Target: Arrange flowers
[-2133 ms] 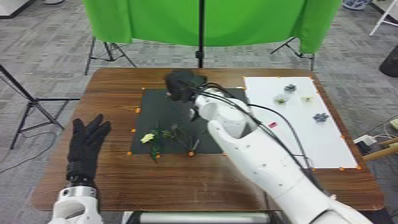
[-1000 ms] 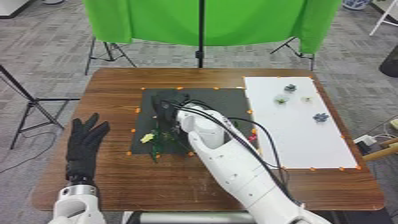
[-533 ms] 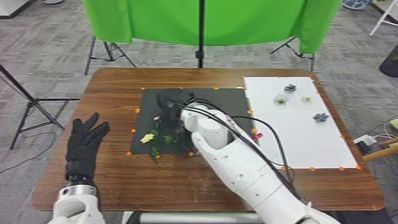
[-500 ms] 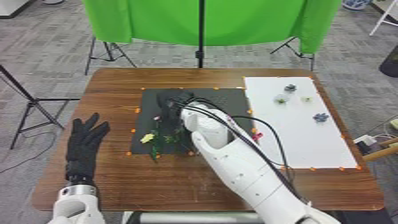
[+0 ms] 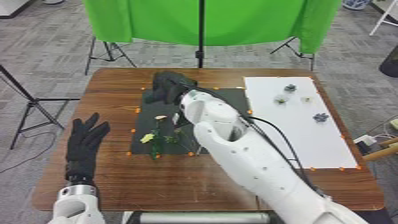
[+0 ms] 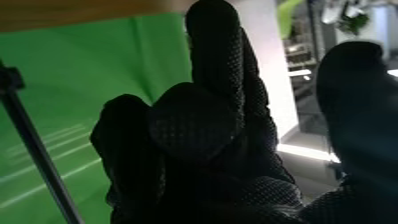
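The right hand [image 5: 171, 86] is partly open, some fingers straight and some a bit bent, with nothing seen in it. Its black glove looks bumpy and soft. Below it, on the flat dark mat [image 5: 147, 107], lie a white flower [image 5: 161, 117] and a yellow flower [image 5: 148, 136]. They should be light, with thin, bendy stems and petals that squash easily. Best to pinch the stem, just under the bloom. The worktop [image 5: 107, 180] is smooth brown wood.

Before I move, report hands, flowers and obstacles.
Left hand open, left of black mat. Right hand open, empty, at mat's far-left corner. Yellow flower, white flower on mat; right arm partly above.
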Action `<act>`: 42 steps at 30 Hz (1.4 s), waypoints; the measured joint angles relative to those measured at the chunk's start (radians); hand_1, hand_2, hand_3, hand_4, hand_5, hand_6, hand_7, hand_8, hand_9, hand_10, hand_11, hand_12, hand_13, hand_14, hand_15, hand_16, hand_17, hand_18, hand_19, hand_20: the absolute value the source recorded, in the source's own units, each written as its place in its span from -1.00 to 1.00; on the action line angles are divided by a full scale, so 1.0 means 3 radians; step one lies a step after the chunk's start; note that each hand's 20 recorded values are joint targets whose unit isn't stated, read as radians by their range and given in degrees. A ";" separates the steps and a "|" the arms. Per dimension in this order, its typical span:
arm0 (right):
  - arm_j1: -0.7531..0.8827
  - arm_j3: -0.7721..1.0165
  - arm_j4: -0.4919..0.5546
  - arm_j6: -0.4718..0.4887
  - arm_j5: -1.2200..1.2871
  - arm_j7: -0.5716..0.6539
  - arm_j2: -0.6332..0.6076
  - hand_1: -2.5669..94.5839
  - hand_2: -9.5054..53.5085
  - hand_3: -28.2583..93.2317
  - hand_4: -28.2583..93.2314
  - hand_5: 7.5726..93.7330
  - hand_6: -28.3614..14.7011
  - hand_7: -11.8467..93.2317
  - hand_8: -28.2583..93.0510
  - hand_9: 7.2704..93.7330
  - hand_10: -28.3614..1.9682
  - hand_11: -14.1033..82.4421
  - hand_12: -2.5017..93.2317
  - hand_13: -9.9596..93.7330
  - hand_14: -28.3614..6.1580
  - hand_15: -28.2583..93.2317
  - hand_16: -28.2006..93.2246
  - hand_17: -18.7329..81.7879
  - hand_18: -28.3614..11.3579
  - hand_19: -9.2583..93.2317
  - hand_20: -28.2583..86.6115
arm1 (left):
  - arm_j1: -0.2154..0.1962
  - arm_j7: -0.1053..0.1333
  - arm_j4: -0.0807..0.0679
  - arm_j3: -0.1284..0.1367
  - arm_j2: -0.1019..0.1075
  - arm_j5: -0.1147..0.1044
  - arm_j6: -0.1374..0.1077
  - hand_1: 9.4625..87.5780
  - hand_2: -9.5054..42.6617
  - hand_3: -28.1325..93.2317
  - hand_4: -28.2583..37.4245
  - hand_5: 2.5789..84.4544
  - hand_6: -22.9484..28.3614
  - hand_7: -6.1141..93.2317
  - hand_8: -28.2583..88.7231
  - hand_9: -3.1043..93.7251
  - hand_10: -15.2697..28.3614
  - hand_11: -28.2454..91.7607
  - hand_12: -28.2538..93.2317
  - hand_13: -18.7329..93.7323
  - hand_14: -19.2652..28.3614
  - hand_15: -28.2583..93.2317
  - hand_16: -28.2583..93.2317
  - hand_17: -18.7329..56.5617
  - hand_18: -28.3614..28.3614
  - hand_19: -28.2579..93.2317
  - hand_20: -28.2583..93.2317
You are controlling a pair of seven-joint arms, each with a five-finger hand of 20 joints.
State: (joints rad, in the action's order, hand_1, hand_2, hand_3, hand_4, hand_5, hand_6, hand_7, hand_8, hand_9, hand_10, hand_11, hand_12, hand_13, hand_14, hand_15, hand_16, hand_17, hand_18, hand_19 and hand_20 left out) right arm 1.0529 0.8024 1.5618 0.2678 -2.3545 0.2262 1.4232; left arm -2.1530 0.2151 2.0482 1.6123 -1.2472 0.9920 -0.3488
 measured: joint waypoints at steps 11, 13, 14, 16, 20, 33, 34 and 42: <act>0.0756 0.1067 0.1463 -0.0167 0.0366 0.0193 -0.1137 -0.26 -0.93 0.49 -0.71 0.36 0.22 -0.49 -0.65 0.60 -0.19 -0.29 -0.45 0.78 0.25 0.49 0.03 0.54 -0.30 1.00 0.52 | -0.0024 -0.0016 0.0007 0.0031 -0.0024 0.0003 0.0000 -0.83 -0.14 0.33 -1.00 -0.09 0.06 -0.76 -0.62 0.02 0.28 -0.31 -0.37 -0.05 0.43 -0.37 -0.49 -0.39 0.42 -0.48 -0.23; 0.0945 0.1320 0.1438 -0.0549 0.0156 0.0307 -0.1315 -0.26 -0.99 0.49 -0.72 0.32 0.24 -0.49 -0.65 0.54 -0.21 -0.33 -0.45 0.76 0.22 0.49 0.03 0.52 -0.31 1.00 0.52 | -0.0034 -0.0016 0.0010 0.0034 -0.0025 0.0003 0.0000 -0.83 -0.14 0.33 -1.00 -0.09 0.05 -0.76 -0.62 0.02 0.28 -0.31 -0.37 -0.05 0.43 -0.37 -0.48 -0.39 0.42 -0.48 -0.23; 0.1030 0.1460 0.1401 -0.0656 0.0059 0.0367 -0.1386 -0.25 -1.00 0.49 -0.72 0.31 0.24 -0.49 -0.66 0.51 -0.23 -0.35 -0.46 0.74 0.20 0.50 0.03 0.51 -0.32 1.00 0.51 | -0.0038 -0.0016 0.0012 0.0035 -0.0025 0.0003 0.0000 -0.83 -0.14 0.33 -1.00 -0.09 0.06 -0.76 -0.62 0.02 0.28 -0.31 -0.37 -0.05 0.43 -0.37 -0.48 -0.39 0.42 -0.48 -0.23; 0.1182 0.1763 0.1284 -0.0666 -0.0087 0.0473 -0.1494 -0.25 -1.00 0.48 -0.73 0.27 0.26 -0.50 -0.65 0.47 -0.25 -0.36 -0.46 0.72 0.18 0.51 0.03 0.50 -0.33 1.00 0.51 | -0.0047 -0.0017 0.0017 0.0037 -0.0026 0.0004 0.0000 -0.83 -0.15 0.33 -1.00 -0.08 0.06 -0.76 -0.62 0.02 0.28 -0.31 -0.37 -0.05 0.43 -0.37 -0.48 -0.39 0.42 -0.48 -0.23; 0.1351 0.2262 0.0955 -0.0125 -0.0219 0.0605 -0.1602 -0.26 -1.00 0.48 -0.74 0.25 0.27 -0.50 -0.66 0.43 -0.30 -0.38 -0.46 0.71 0.18 0.52 0.03 0.50 -0.34 1.00 0.51 | -0.0065 -0.0021 0.0028 0.0038 -0.0028 0.0004 -0.0001 -0.83 -0.15 0.33 -1.00 -0.08 0.06 -0.75 -0.62 0.02 0.29 -0.31 -0.36 -0.05 0.43 -0.37 -0.48 -0.39 0.42 -0.48 -0.23; 0.1390 0.2392 0.0012 0.0172 -0.0444 0.0732 -0.1536 -0.07 -1.00 0.50 -0.78 0.29 0.33 -0.43 -0.67 0.60 -0.09 -0.33 -0.49 0.85 0.44 0.50 0.00 0.58 -0.23 1.00 0.48 | -0.0071 -0.0079 0.0031 0.0038 -0.0032 0.0019 0.0002 -0.83 -0.18 0.37 -1.00 -0.07 0.06 -0.75 -0.62 0.02 0.29 -0.30 -0.36 -0.04 0.42 -0.36 -0.48 -0.40 0.43 -0.47 -0.22; 0.1410 0.2392 0.0012 0.0159 -0.0457 0.0733 -0.1526 -0.02 -1.00 0.50 -0.79 0.31 0.34 -0.41 -0.67 0.63 -0.04 -0.30 -0.48 0.87 0.48 0.49 0.00 0.60 -0.20 1.00 0.49 | -0.0072 -0.0082 0.0032 0.0038 -0.0032 0.0020 0.0002 -0.83 -0.18 0.37 -1.00 -0.07 0.06 -0.75 -0.62 0.03 0.29 -0.30 -0.36 -0.04 0.43 -0.36 -0.48 -0.40 0.43 -0.47 -0.22; 0.1555 0.2319 -0.0035 -0.0380 -0.0451 0.0704 -0.1503 0.45 -1.00 0.28 -0.77 0.59 0.27 -0.29 -0.28 0.98 0.36 -0.44 -0.02 0.97 0.60 0.48 0.03 0.72 -0.09 1.00 0.51 | -0.0077 -0.0109 0.0035 0.0045 -0.0039 0.0028 0.0003 -0.83 -0.21 0.40 -1.00 -0.07 0.05 -0.74 -0.62 0.02 0.28 -0.30 -0.36 -0.03 0.42 -0.36 -0.47 -0.40 0.43 -0.47 -0.22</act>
State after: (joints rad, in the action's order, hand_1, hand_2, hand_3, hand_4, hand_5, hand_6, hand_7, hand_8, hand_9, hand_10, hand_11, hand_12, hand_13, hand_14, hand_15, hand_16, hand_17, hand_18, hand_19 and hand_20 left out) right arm 1.5194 1.4982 1.5513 0.1538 -2.4898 0.4373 0.9722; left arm -2.1760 0.1825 2.0586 1.6258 -1.2589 1.0005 -0.3478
